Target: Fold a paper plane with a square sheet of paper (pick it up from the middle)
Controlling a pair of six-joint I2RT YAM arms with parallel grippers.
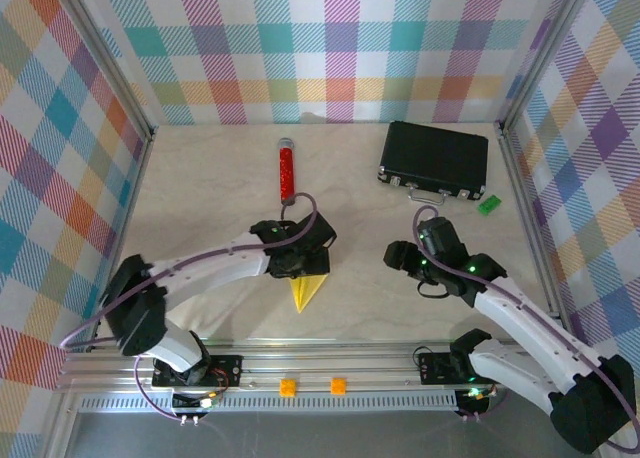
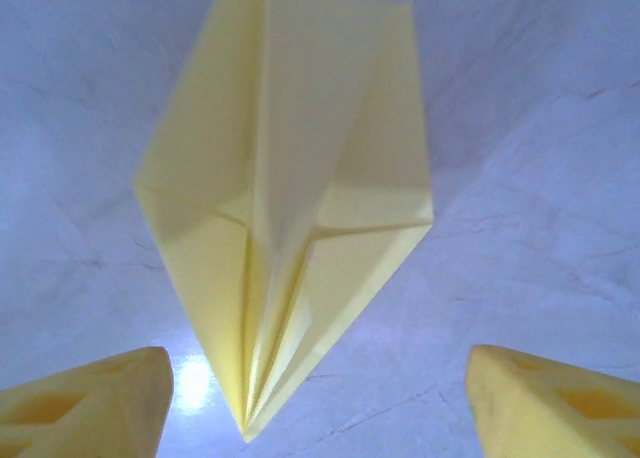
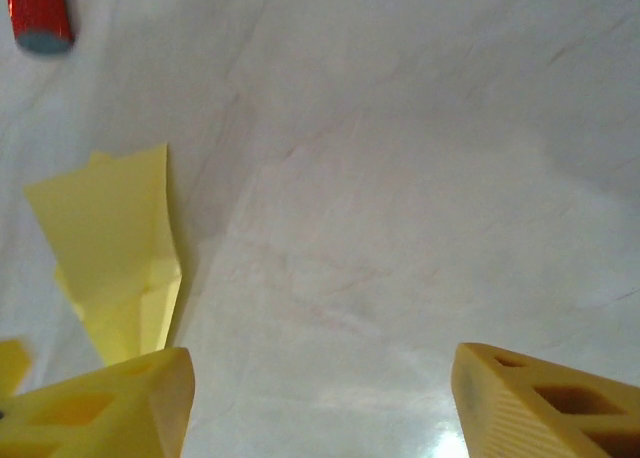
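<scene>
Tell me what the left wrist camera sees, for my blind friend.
A folded yellow paper plane lies on a pale table, its nose toward the camera. Two yellow fingertips sit apart in the bottom corners, not touching it.

Top view looks down from behind; both wrist views, close, share the paper plane (image 2: 290,228).

A pale, marble-patterned desk (image 1: 200,178) is enclosed at its far edge and both sides by pastel plaid walls (image 1: 330,38). An aluminium rail (image 1: 300,363) runs along its near edge.
</scene>
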